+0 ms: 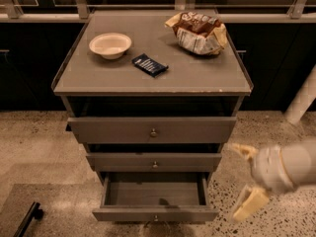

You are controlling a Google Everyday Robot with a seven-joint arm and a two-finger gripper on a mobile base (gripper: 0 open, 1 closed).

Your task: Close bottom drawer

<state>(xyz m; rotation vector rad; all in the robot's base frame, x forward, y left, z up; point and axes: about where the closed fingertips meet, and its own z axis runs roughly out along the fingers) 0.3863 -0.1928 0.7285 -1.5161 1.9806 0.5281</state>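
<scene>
The grey cabinet has three drawers. The bottom drawer (154, 214) is pulled well out, its inside bare, with a small round knob on its flat front. The middle drawer (154, 162) and the top drawer (152, 130) each stand out a little. My gripper (245, 177) is low on the right, just beside the bottom drawer's right front corner and not touching it. Its two pale fingers are spread apart, one finger (242, 150) up by the middle drawer's end and the other near the floor. It holds nothing.
On the cabinet top sit a white bowl (110, 44), a dark blue packet (149, 64) and a crumpled chip bag (197, 32). A white post (302, 101) stands at the right. A dark bar (27, 219) lies on the floor mat at lower left. Dark counters run behind.
</scene>
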